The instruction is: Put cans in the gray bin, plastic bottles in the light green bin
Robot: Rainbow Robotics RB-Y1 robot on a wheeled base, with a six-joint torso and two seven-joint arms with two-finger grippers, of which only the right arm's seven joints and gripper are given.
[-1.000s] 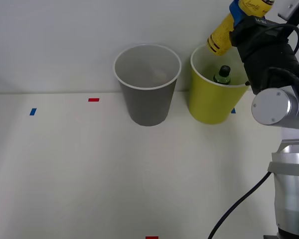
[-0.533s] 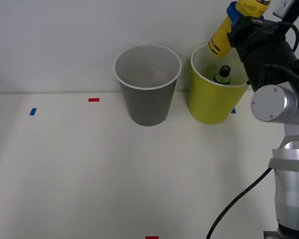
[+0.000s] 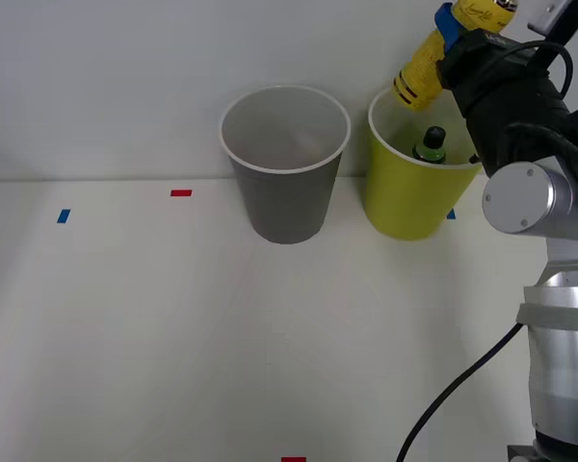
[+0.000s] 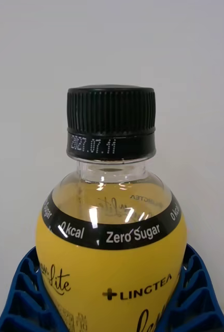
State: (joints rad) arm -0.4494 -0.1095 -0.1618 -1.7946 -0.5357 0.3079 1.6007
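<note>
Front view: gripper (image 3: 455, 24) clamping the yellow bottle (image 3: 419, 69) has lifted slightly above the light green bin (image 3: 405, 202).

The right arm (image 3: 535, 183) comes in from the right side and reaches up and forward, with its wrist raised high over the far right part of the table. The right gripper (image 4: 112, 306) has its blue ribbed fingers (image 4: 24, 295) pressed against both sides of the yellow bottle (image 3: 419, 69), which hangs tilted.
</note>
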